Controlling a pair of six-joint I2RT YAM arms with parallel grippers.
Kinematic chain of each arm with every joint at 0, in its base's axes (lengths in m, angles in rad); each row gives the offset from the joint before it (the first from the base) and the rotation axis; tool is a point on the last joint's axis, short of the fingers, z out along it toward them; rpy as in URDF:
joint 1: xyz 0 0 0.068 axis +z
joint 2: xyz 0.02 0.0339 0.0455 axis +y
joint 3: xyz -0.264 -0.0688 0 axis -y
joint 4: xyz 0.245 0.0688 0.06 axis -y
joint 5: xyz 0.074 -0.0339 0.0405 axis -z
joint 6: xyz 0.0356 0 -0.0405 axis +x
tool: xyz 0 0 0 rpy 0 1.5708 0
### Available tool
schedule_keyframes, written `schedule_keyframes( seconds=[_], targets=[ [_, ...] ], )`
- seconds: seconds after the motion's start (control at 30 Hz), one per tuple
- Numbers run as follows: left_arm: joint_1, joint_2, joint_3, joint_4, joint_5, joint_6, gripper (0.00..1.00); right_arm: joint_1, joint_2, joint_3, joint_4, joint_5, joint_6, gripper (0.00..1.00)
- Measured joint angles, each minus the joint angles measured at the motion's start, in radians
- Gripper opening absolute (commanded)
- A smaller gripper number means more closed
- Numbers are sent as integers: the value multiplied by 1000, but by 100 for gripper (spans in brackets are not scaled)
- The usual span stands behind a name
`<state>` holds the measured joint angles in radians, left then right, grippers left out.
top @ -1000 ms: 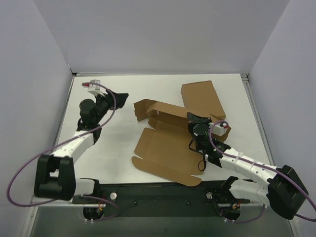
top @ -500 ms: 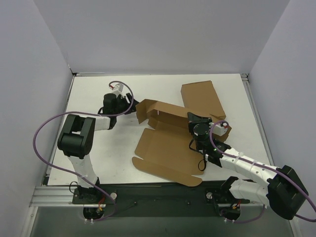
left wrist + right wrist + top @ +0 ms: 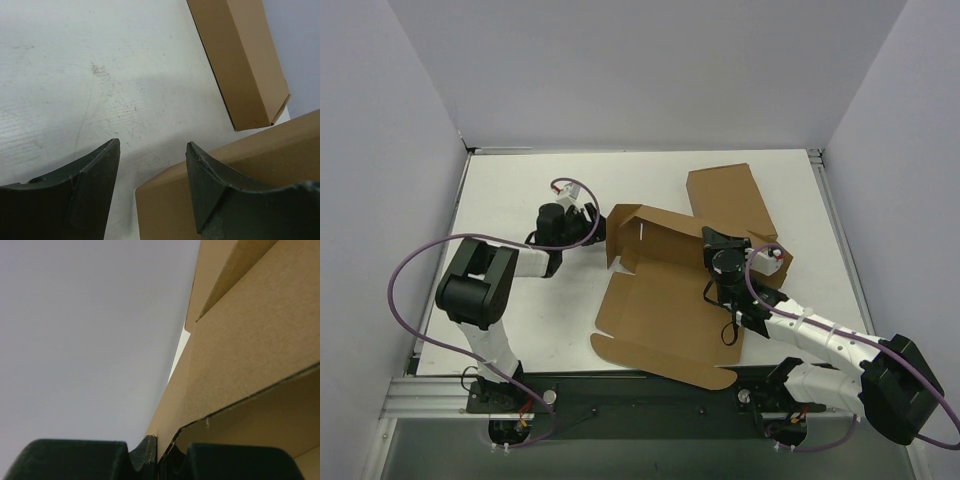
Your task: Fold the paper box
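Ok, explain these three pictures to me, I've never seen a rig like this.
Two robot arms are bolted at the near edge of the table. The wide picture looks down from above and behind them. The other two come from cameras on each wrist, so the dark shapes at the bottom are that arm's own fingers. On the table lie the paper box, half unfolded with loose flaps, and a closed brown carton beyond it. The right claw is shut on an edge of the paper box. The left claw is open beside its left flap, holding nothing.
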<state>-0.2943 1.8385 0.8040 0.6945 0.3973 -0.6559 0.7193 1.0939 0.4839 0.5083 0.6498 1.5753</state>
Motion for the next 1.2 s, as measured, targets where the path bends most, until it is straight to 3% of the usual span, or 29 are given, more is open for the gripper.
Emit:
schedule_keyframes(
  seconds=[0.57,0.87,1.2],
  targets=[
    [-56,-94,-103,32,-27,-26,63,-1,1,0,-5,37,-1,0],
    [-171,-178,-165,64,-34,68,63,19,-19,0,-19,49,-88,0],
    [-185,-200,-187,67,-69,135,65,31,-37,0,-25,58,-120,0]
  ],
)
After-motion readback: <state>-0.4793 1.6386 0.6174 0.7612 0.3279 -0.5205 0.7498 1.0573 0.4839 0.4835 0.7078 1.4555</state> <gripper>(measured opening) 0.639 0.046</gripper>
